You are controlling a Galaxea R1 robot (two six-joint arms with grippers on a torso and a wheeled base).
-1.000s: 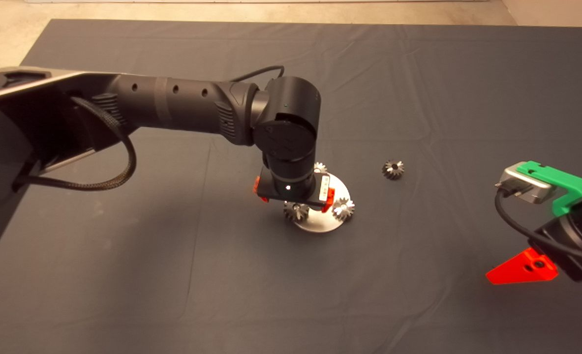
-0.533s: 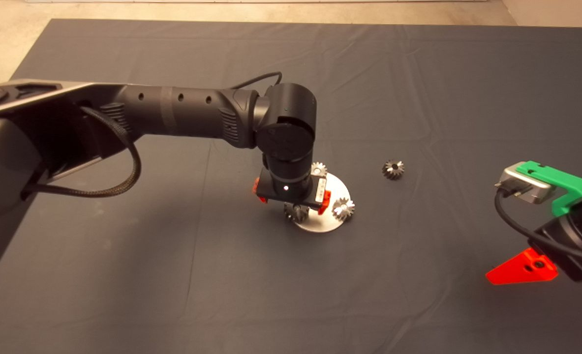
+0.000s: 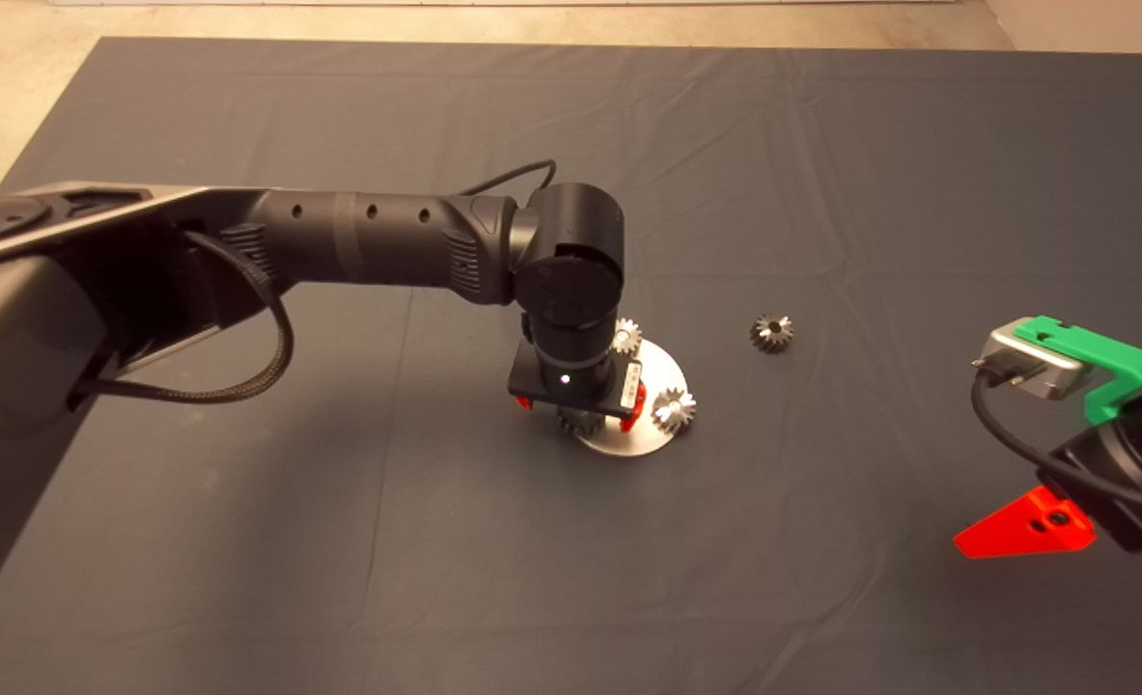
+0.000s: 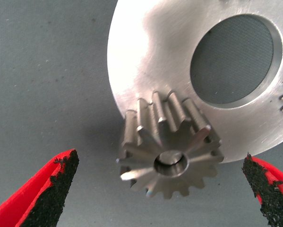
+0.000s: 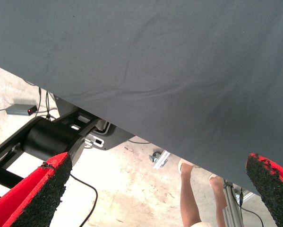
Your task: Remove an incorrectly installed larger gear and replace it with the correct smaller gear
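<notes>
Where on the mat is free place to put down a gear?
Bare mat lies near of the round plate, and between the smaller gear and the right tool. Crowded at the plate: left tool, open, around a gear.

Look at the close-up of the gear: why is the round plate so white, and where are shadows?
Left wrist view: glare whitens the plate's upper part; the gear inside the open left gripper shades the mat beside it. Head view: the left arm casts a soft shadow on the mat; another gear glints white; the right gripper waits lower right.
</notes>
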